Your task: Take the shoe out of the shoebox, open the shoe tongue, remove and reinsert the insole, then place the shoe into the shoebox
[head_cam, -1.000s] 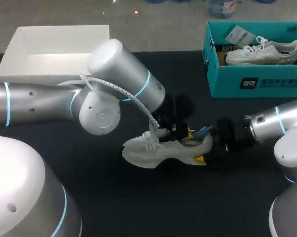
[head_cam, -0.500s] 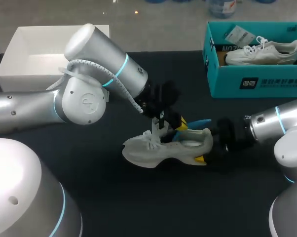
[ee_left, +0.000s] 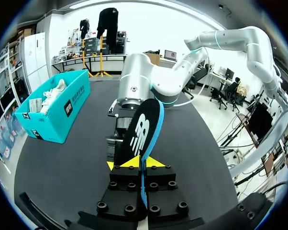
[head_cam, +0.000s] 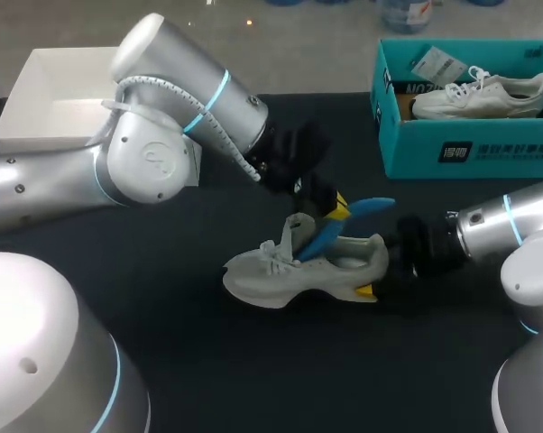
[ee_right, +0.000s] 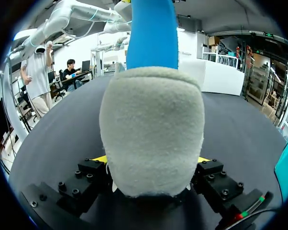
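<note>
A pale grey shoe point(head_cam: 285, 271) lies on the black table, toe to the left. My right gripper point(head_cam: 378, 266) is shut on its heel point(ee_right: 151, 129), one yellow tip showing on each side. Above the shoe's opening, my left gripper point(head_cam: 336, 206) is shut on the blue insole point(head_cam: 344, 224). The insole slants up out of the shoe, its lower end still inside. In the left wrist view the insole point(ee_left: 143, 132) stands edge-on between the shut fingers of my left gripper point(ee_left: 141, 162), showing its black top face. In the right wrist view the insole point(ee_right: 151, 33) rises behind the heel.
A teal shoebox point(head_cam: 470, 149) holding a second white shoe point(head_cam: 479, 95) stands at the back right. A white open box point(head_cam: 73, 117) sits at the back left, partly behind my left arm point(head_cam: 163, 144). The teal shoebox point(ee_left: 53, 110) also shows in the left wrist view.
My left gripper has risen and drawn the blue insole up out of the shoe, while its arm swung left. The right gripper and the shoe have stayed put.
</note>
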Robot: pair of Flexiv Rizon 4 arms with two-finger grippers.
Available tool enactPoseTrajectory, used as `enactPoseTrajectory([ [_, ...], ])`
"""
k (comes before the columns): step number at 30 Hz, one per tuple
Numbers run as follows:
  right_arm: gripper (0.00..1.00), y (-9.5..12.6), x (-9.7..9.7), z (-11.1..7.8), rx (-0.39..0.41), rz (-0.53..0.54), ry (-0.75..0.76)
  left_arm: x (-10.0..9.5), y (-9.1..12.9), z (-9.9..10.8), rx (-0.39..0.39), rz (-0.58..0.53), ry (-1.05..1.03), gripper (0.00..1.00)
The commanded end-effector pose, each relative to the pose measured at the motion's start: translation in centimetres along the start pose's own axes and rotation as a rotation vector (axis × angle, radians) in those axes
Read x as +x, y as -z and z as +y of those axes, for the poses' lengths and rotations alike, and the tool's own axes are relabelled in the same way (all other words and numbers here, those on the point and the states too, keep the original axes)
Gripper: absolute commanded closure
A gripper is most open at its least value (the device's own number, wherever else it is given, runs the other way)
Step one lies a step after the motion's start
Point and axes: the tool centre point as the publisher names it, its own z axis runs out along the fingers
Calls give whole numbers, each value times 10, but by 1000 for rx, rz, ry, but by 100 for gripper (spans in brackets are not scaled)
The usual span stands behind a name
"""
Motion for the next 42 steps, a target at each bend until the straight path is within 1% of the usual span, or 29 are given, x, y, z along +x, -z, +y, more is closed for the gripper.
enactPoseTrajectory([
  [1,100,-2,1,-1,4,-2,1,2,4,-15,26,18,-14,100],
  [10,100,-2,1,-1,4,-2,1,10,31,-53,146,97,-44,100],
  [13,100,-2,1,-1,4,-2,1,12,43,-67,195,153,-50,100],
  [14,100,-2,1,-1,4,-2,1,12,48,-71,222,197,-47,100],
  [15,100,-2,1,-1,4,-2,1,12,53,-75,234,217,-46,100],
  [17,100,-2,1,-1,4,-2,1,13,60,-83,250,250,-61,100],
  [19,100,-2,1,-1,4,-2,1,15,66,-92,239,277,-82,100],
  [20,100,-2,1,-1,4,-2,1,16,67,-96,221,275,-93,100],
  [42,100,-2,1,-1,4,-2,1,16,67,-96,221,275,-93,100],
])
